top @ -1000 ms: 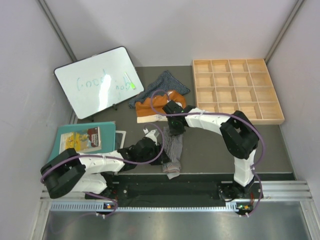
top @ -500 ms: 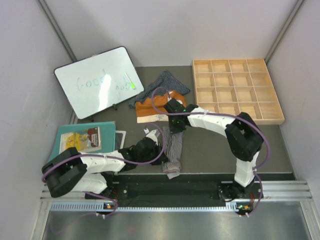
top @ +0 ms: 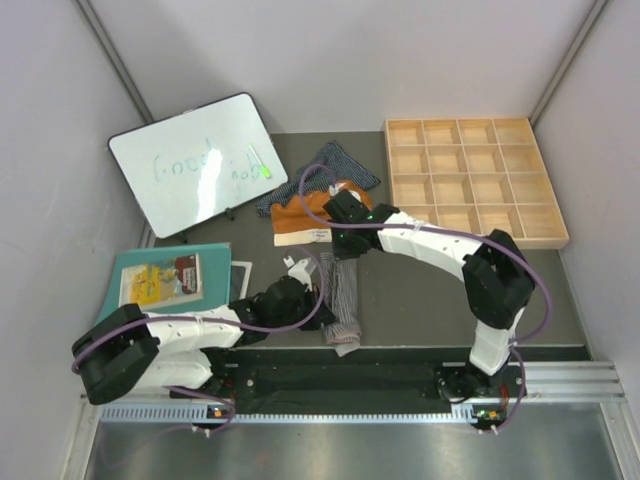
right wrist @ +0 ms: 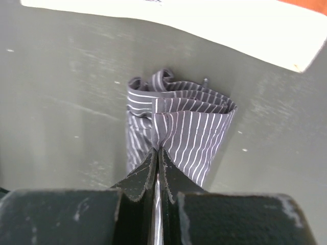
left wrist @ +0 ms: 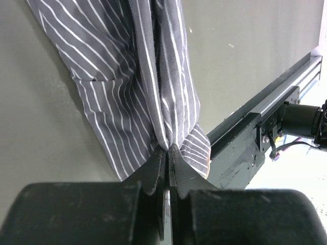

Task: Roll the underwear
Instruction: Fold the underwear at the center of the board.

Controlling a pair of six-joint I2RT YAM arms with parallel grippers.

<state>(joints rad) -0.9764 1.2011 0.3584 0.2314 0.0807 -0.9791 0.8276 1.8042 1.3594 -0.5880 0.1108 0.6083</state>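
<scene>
You can see that both arms are built the same way: white rounded links between thick black joint housings. Along the left arm and the right arm a thin purple cable runs outside in loose loops. The left fingers are matte black wedges. The right fingers carry small pale scratches.

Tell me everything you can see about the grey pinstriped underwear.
The grey underwear is thin soft cloth with white pinstripes, folded into a long narrow strip lying on the dark table, close to the orange pair. The left hand is shut on a fold at its side; the right hand is shut on its bunched far end.
</scene>
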